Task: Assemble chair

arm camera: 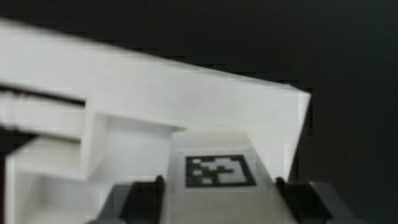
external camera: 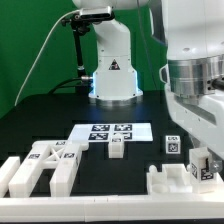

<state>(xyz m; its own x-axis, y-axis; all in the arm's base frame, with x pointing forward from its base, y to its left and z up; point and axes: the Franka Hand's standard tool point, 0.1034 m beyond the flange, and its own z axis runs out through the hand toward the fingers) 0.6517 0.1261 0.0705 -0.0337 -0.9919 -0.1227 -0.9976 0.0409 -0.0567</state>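
Observation:
In the wrist view my gripper (arm camera: pixel 221 196) is shut on a glossy white chair part (arm camera: pixel 214 140) that bears a black-and-white tag (arm camera: pixel 217 170). One dark finger (arm camera: pixel 148 198) lies against each side of the part. In the exterior view the gripper (external camera: pixel 204 166) is low at the front right, on a white part (external camera: pixel 200 176) next to a notched white piece (external camera: pixel 165 181). A tagged leg bar (external camera: pixel 172 144) stands just behind. A larger white blocky chair part (external camera: pixel 40 166) lies at the front left, and a small white cube (external camera: pixel 117 149) sits mid-table.
The marker board (external camera: pixel 110 131) lies flat mid-table behind the cube. The arm's base (external camera: pixel 112 70) stands at the back centre, in front of a green backdrop. A white border rail (external camera: pixel 100 204) runs along the front edge of the black table.

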